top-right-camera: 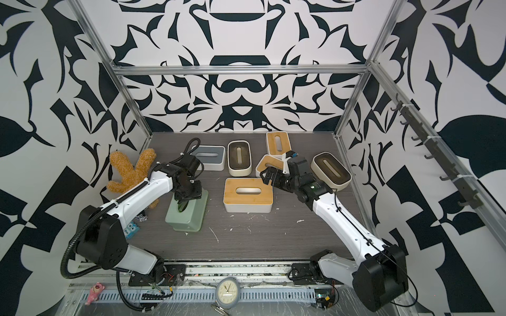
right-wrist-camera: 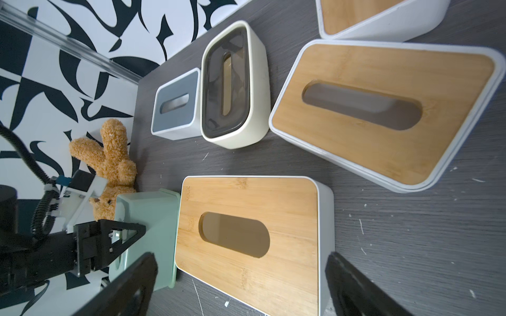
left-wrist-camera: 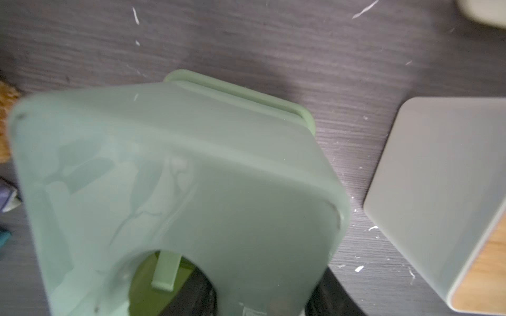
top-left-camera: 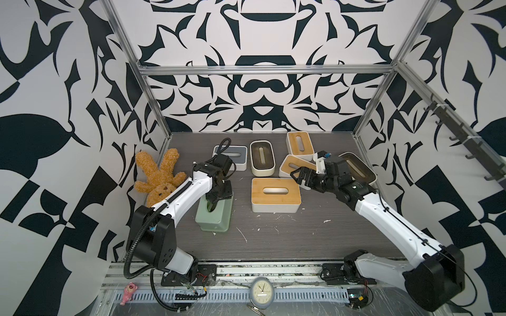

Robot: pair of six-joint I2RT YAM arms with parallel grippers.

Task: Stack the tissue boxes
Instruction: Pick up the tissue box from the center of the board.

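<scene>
Left wrist: left jaws pinch mint green box (left-wrist-camera: 191, 177), one jaw inside slot | right wrist: right jaws spread

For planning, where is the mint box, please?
In both top views the mint box sits left, between the plush bunny and a bamboo-lidded box.

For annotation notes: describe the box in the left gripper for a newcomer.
Find the brown plush bunny at the left edge of the table. Beside it, the left gripper pinches the mint green box. It is the only green one.
</scene>
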